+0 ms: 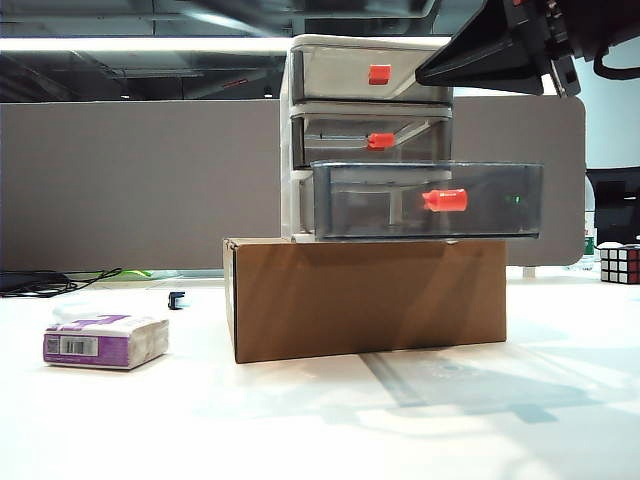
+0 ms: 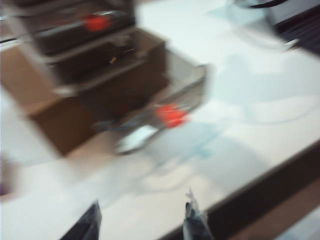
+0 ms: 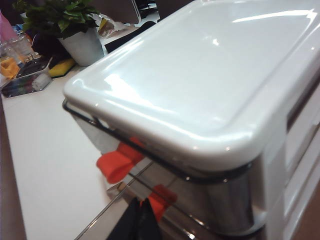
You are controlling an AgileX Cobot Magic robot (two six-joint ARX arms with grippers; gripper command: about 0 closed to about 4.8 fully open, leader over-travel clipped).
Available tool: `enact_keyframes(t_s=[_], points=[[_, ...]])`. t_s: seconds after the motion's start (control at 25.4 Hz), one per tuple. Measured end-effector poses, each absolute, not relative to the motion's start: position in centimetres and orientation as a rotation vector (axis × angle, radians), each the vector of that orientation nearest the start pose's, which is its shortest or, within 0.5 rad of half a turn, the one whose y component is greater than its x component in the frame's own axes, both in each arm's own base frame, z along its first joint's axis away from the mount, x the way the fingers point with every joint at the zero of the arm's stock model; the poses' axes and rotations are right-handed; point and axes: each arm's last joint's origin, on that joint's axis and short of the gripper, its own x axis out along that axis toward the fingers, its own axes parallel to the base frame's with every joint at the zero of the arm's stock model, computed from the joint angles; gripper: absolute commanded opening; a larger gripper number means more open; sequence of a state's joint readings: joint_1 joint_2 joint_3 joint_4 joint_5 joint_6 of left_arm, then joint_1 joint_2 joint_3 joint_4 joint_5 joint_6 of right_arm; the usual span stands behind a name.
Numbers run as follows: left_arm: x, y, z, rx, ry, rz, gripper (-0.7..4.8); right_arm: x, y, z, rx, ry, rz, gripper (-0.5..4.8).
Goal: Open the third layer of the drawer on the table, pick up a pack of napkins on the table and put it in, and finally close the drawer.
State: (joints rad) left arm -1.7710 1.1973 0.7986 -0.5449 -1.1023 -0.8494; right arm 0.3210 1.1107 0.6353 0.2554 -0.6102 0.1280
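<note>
With the third layer [image 1: 428, 200] pulled out to receive the pack of napkins [image 1: 105, 341], the left gripper [image 2: 142, 220] hovers jaws apart in front of the drawer [image 1: 366, 138], while the right gripper [image 3: 139, 220], jaws together, sits in front of its upper tiers.

I'm working in an office: grey partition screen [image 1: 130, 180], ceiling strip light [image 1: 140, 44], potted plant [image 3: 65, 22], white tabletop [image 1: 320, 420].

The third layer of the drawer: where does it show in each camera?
Exterior view: third layer, pulled out, centre right above the cardboard box.
Left wrist view: blurred, mid-frame.
Right wrist view: only its rim shows, at the bottom, left of centre.
Shared landmark: the red-orange handle.
</note>
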Motion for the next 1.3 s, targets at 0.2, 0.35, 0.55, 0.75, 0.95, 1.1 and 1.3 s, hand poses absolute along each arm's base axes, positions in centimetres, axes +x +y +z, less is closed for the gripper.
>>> enact_keyframes(t_s=[0.2,0.35,0.55,0.75,0.95,1.1,1.3], points=[[0.2,-16.1,26.7,0.192,0.389,-0.391,2.07,21.9,9.1,26.0,0.161,0.306,0.939,-0.06],[1.6,-11.9,27.5,0.245,0.416,-0.301,2.11,21.8,9.1,25.6,0.175,0.354,0.946,-0.06],[2.7,-10.6,25.9,0.299,0.274,-0.138,4.79,21.7,9.1,25.6,0.193,0.368,0.963,-0.06],[4.9,-10.0,23.3,0.32,0.432,-0.008,4.79,21.6,9.2,25.5,0.213,0.389,0.985,-0.06],[6.1,-13.1,24.6,0.14,0.466,-0.231,4.79,21.6,9.2,25.4,0.217,0.405,0.992,-0.06],[8.5,-13.4,25.6,0.255,0.404,-0.267,4.79,21.5,9.2,25.4,0.218,0.406,0.995,-0.06],[14.8,-9.4,26.4,0.187,0.441,-0.377,4.3,21.4,9.2,25.2,0.226,0.431,1.012,-0.06]])
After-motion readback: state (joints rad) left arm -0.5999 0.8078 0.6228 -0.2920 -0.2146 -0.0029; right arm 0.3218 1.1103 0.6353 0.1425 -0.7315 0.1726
